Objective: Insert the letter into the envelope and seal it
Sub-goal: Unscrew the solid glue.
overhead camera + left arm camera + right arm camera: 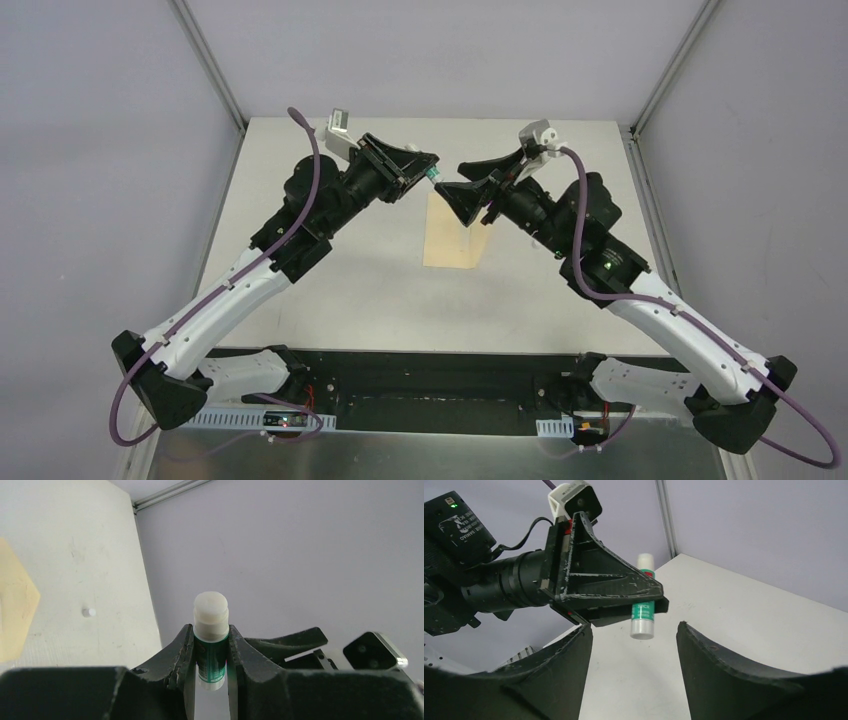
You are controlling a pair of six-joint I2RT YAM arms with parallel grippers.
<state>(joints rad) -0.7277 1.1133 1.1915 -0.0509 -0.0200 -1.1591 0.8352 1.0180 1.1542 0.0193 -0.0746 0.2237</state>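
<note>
The yellow-tan envelope (452,245) lies flat on the table's middle, partly under both grippers; its pointed edge shows at the left of the left wrist view (12,615). The letter does not show as a separate sheet. My left gripper (428,172) is raised above the envelope's far end and shut on a white-green glue tube (212,645), white top uncapped. The tube hangs from it in the right wrist view (642,611). My right gripper (634,635) is open and empty, facing the tube from close by (452,182).
A small white cap (89,612) lies on the white table (330,280) beyond the envelope. Grey walls and metal corner posts (215,70) enclose the table on three sides. Both arms cross over the table's middle.
</note>
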